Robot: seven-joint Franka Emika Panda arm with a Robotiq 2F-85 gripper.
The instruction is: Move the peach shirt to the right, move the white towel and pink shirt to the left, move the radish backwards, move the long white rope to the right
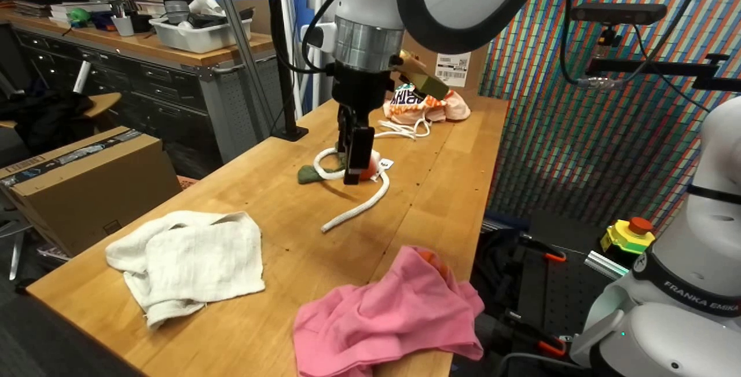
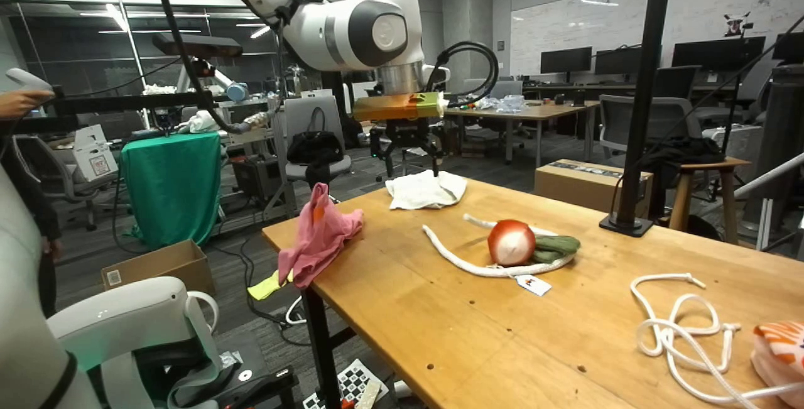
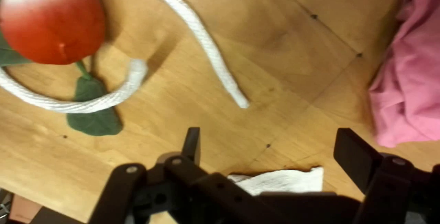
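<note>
Robotiq gripper (image 3: 270, 144) is suspended above wooden table (image 1: 301, 267), jaws spread wide. Long white rope (image 3: 213, 54) is curved around radish (image 2: 511, 242). White towel (image 1: 202, 255), pink shirt (image 1: 382, 313) are placed toward 1 end; peach shirt (image 1: 454, 108) is placed toward opposite end.

Beneath the fingers (image 1: 362, 145) spreads a wooden worktop (image 2: 396, 264), and well beyond them, in an exterior view, are a grey pillar (image 2: 467, 13), grey chair (image 2: 615, 123) and light-streaked whiteboard (image 2: 697, 7).

Glare streaks the whiteboard (image 2: 606, 26); wrist view soft.
</note>
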